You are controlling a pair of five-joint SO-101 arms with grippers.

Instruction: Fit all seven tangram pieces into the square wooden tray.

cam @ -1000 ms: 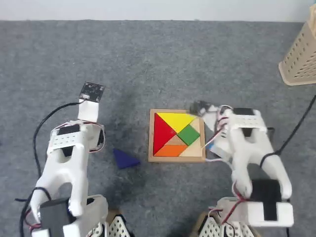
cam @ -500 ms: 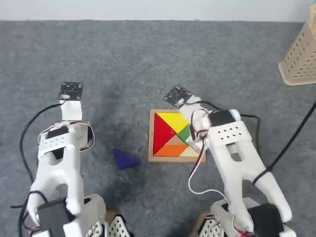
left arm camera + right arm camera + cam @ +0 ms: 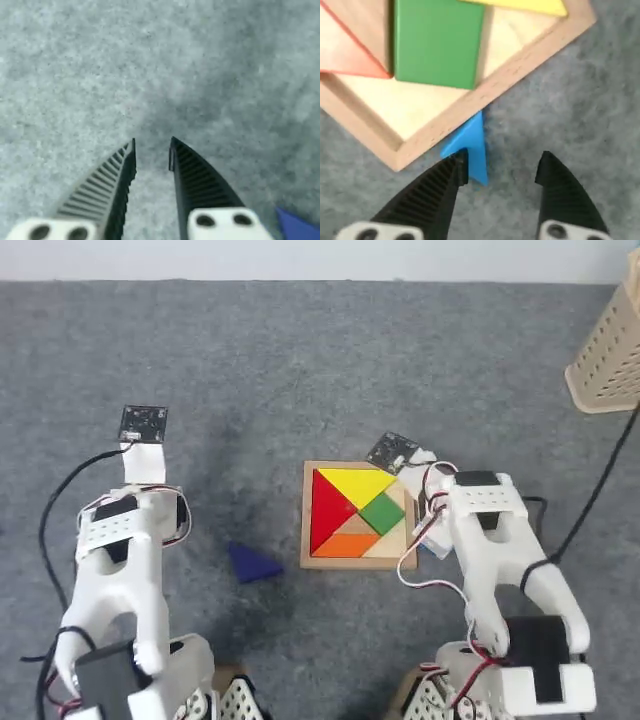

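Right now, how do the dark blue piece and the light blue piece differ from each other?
Colour: the dark blue piece is deep navy; the light blue piece is pale sky blue.
Place: the dark blue piece lies well apart from the wooden tray; the light blue piece lies against its outer rim.
Nearness: the open right end effector has one fingertip at the light blue piece; the left end effector is beside the dark blue piece.
Shared: both lie outside the tray on the carpet.

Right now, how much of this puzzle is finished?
Red, yellow, green and orange pieces sit in the tray. The right gripper hangs open by a light blue piece outside the tray's edge. That and the dark blue triangle on the carpet are left.
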